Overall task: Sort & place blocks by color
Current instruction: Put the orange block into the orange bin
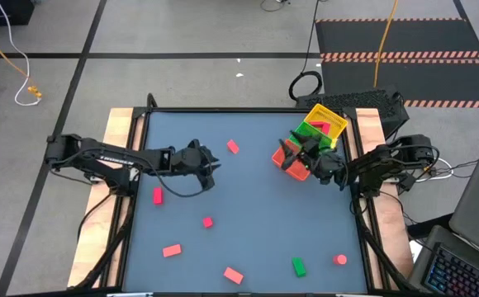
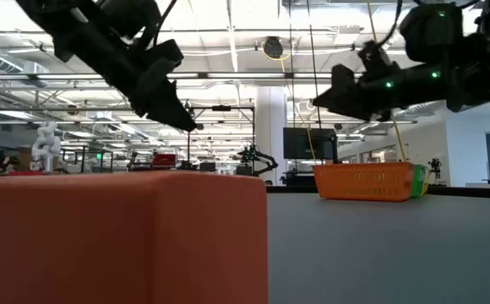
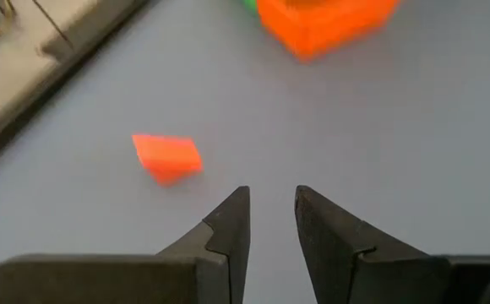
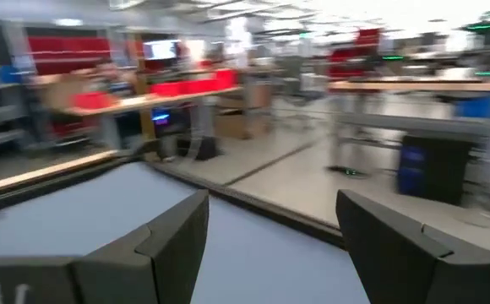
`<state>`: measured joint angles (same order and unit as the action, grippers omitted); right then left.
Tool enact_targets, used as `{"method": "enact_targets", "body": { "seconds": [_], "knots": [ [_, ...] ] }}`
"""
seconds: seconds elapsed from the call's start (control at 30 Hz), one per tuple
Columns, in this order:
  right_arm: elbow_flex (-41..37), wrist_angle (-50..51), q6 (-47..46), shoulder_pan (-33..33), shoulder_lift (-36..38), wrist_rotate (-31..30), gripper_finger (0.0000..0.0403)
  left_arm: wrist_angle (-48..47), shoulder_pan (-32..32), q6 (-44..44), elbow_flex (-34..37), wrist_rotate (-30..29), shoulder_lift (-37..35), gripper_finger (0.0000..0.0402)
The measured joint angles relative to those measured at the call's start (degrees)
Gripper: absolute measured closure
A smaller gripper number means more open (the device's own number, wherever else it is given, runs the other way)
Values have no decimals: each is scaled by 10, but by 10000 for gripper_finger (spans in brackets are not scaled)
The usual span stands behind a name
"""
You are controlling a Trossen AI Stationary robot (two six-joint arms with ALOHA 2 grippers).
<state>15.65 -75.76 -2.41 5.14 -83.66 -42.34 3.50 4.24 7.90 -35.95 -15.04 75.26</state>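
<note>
— How does the counter (image 1: 248, 181) look?
— The yellow, green and red tray (image 1: 312, 140) sits at its right edge, the right pincer (image 1: 293, 153) over it, fingers spread, empty.
— And the left pincer (image 1: 213, 167)?
— Mid-counter, fingers slightly parted, gripping nothing — a red block (image 3: 167, 157) lies just ahead.
— Other blocks?
— Red ones (image 1: 172, 250) scattered, a green one (image 1: 299, 266) along the near edge.

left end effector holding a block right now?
No. In the left wrist view the left end effector has nothing between its fingers; the nearest red block lies ahead on the table.
</note>
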Motion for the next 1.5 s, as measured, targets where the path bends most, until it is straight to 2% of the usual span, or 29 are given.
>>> {"method": "enact_targets", "body": {
  "seconds": [0.13,0.3,0.4,0.6,0.73,0.87,0.97,1.13,1.23,1.33,1.5],
  "knots": [
    [58,103,1,0,0,49,151,69,39,-1,35,0,-4,302],
    [157,304,-9,10,0,66,151,105,92,-3,52,1,-4,302],
    [202,376,-22,22,0,86,151,128,114,-17,53,0,-4,302],
    [223,388,-44,61,-3,145,151,152,157,-43,55,24,-4,302],
    [224,363,-72,94,-44,208,152,171,196,-54,55,98,-3,302],
    [265,369,-84,104,-110,255,151,186,227,-68,56,186,3,302],
    [313,380,-65,101,-158,274,152,193,236,-66,56,210,9,302],
    [413,468,-56,94,-223,290,152,238,233,-49,98,215,9,302],
    [460,530,-55,94,-257,291,152,305,233,-13,136,197,9,302],
    [483,556,-62,94,-278,291,152,370,231,16,174,179,9,302],
    [484,555,-93,94,-298,291,152,418,212,30,217,144,9,302]
  ]
}}
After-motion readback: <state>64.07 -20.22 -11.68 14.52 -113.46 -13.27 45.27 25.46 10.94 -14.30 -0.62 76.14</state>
